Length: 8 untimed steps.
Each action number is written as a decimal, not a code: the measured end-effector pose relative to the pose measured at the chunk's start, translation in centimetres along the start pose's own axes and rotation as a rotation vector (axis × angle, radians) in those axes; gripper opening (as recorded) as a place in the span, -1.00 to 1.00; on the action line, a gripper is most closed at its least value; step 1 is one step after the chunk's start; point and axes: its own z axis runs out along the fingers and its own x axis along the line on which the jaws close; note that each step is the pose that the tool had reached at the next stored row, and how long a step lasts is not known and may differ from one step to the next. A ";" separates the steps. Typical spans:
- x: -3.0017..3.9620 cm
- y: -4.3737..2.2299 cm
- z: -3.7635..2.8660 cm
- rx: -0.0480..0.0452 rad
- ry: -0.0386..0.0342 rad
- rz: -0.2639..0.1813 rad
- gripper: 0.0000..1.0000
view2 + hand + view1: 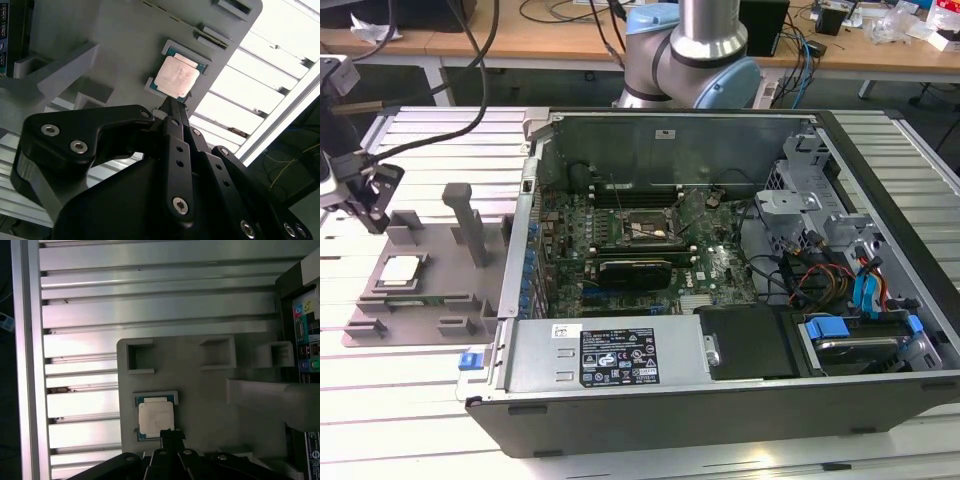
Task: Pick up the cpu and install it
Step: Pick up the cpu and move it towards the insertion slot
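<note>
Pincer (171, 106) clenched, tips together, grasping nothing. The cpu (176, 77) lies flat straight ahead of the tips, at their very edge; contact cannot be judged. It sits in a recess of the grey holder (115, 45) on the bench (150, 285). The open computer case (720, 260) stands right beside the holder.

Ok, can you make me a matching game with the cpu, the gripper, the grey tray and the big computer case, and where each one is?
Things:
1. cpu
2. gripper
3. grey tray
4. computer case

Places or states:
A. open, with the motherboard showing inside
B. flat on the slatted metal table, on the exterior view's left of the case
C. lying in a square pocket of the tray
D. hanging close to the cpu's edge

Pairs: 1-C, 2-D, 3-B, 4-A.
</note>
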 end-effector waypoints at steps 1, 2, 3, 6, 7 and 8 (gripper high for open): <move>0.04 -0.01 0.14 -0.0001 -0.0004 0.000 -0.79; 0.09 -0.02 0.29 -0.0001 -0.0009 0.000 -0.79; 0.16 -0.03 0.56 -0.0001 -0.0020 0.000 -0.79; 0.42 -0.07 1.15 -0.0006 -0.0065 -0.003 -0.79; 0.47 -0.07 1.24 -0.0006 -0.0072 -0.004 -0.79; 0.58 -0.09 1.46 -0.0008 -0.0087 -0.005 -0.79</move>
